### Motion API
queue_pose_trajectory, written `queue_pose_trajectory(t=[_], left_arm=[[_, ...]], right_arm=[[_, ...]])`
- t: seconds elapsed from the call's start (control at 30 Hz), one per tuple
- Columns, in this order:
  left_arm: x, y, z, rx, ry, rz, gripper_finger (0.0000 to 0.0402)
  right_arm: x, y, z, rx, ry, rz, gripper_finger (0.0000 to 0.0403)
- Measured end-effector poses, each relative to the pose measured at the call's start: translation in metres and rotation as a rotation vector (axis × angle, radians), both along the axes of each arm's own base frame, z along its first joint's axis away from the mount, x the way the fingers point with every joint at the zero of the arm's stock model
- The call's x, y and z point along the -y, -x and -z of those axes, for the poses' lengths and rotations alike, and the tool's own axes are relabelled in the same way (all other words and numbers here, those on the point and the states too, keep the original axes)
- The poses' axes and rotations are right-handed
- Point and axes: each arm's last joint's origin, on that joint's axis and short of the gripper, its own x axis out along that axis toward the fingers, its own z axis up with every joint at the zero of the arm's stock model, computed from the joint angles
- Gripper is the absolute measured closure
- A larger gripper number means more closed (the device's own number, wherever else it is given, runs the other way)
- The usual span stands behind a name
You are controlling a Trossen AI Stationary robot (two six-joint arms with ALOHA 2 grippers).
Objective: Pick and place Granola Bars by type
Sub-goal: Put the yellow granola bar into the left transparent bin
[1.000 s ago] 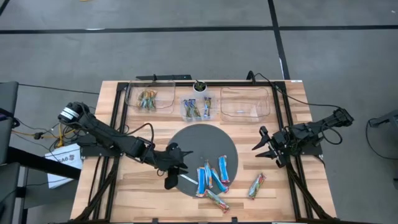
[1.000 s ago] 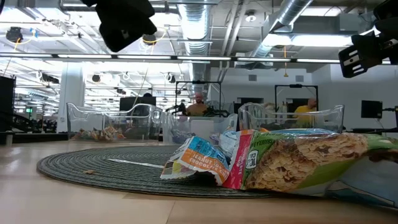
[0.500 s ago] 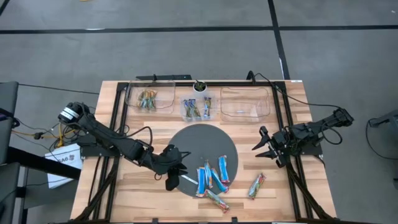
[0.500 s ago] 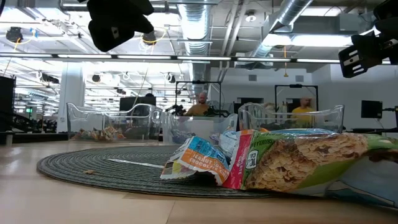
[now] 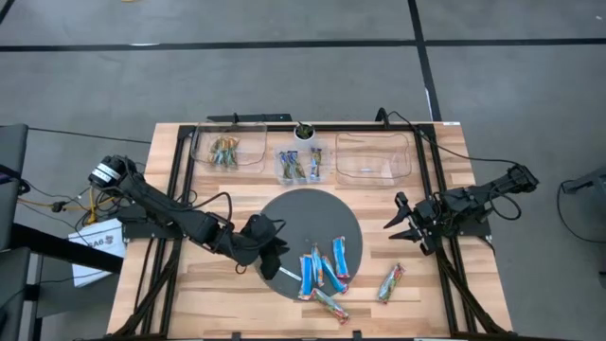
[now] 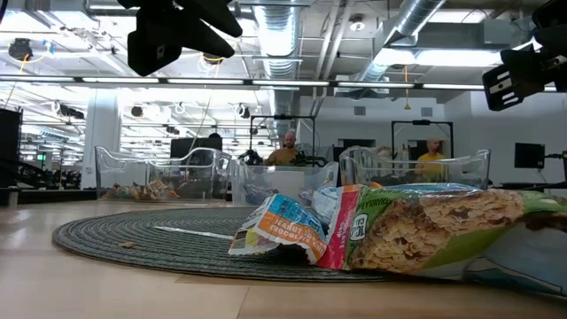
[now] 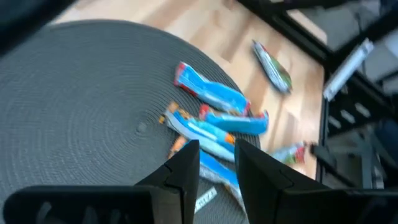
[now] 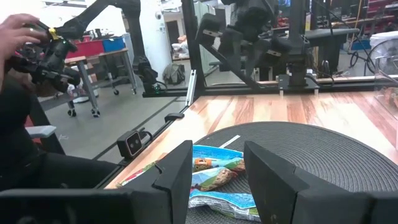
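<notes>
Bars heaped for sorting

Shiny blue and green-tan wrapped granola bars (image 5: 323,274) lie at five o'clock on the round grey woven mat (image 5: 308,213), likely pooled there for sorting. Left tool (image 5: 268,254) hovers beside them, fingers slightly parted, empty. Right tool (image 5: 404,224) waits at three o'clock, parted, empty. The high view shows the three clear bins (image 5: 373,157) at twelve o'clock on the wooden counter (image 5: 204,298).

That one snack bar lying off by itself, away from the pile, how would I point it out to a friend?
Start at the round dark mat in the middle of the wooden table. A bunch of blue-wrapped bars sits on the mat's near edge. The lone granola bar lies on bare wood past that bunch, towards the right gripper, and its wrapper is green and orange, not blue.
</notes>
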Motion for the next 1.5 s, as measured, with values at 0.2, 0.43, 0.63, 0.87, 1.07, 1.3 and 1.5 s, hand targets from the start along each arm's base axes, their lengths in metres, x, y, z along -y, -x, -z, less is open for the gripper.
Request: queue_pose_trajectory(t=[0.2, 0.43, 0.63, 0.87, 1.07, 1.3, 1.5], left_arm=[[-0.001, 0.0, -0.001, 0.028, 0.039, -0.099, 0.0308], [0.003, -0.01, 0.012, 0.015, 0.079, -0.165, 0.0308], [0.014, -0.034, 0.022, -0.033, 0.114, -0.177, 0.0308], [0.031, -0.069, 0.019, -0.194, 0.055, -0.231, 0.0308], [0.045, -0.095, 0.015, -0.305, 0.019, -0.282, 0.0308], [0.059, -0.122, 0.026, -0.353, 0.048, -0.296, 0.0308], [0.06, -0.125, 0.038, -0.376, 0.083, -0.334, 0.0308]], right_arm=[[0.0, 0.0, 0.0, 0.0, 0.0, 0.0, 0.0264], [0.0, 0.0, 0.0, 0.0, 0.0, 0.0, 0.0266], [0.0, 0.0, 0.0, -0.002, 0.001, 0.0, 0.0264], [0.0, 0.0, 0.0, -0.002, 0.001, -0.001, 0.0266], [0.0, 0.0, 0.0, -0.004, 0.002, -0.001, 0.0264], [0.0, 0.0, 0.0, -0.004, 0.002, -0.001, 0.0264], [0.0, 0.0, 0.0, -0.004, 0.002, 0.0, 0.0266]])
